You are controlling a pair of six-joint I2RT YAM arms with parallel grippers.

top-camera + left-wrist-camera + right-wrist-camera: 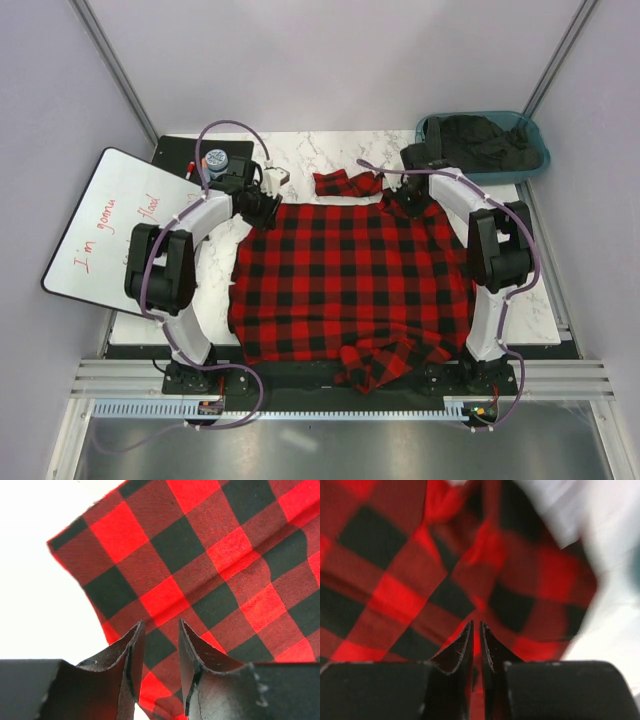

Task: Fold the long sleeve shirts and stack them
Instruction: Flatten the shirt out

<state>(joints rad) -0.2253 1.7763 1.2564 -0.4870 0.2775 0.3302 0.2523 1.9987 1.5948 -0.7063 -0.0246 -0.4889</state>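
Holding the left fingers [136,647] partly apart, low over a corner of the red-and-black flannel shirt [210,565], with checked cloth showing through the gap and running on beneath both tips. Not visibly clamping anything there. Showing that corner lying flat ahead of and to the right of these fingers, with bare white desk [35,605] to their left.

Showing the right fingers [466,642] almost together, leaving only a thin slit with a sliver of red in it. Blurring too much in that wrist view to tell whether pinching the cloth or merely hanging over it. Showing rumpled folds just ahead of those tips.

Seeing, from above, the shirt spread across the desk between the two sets of fingers, one at each far corner.
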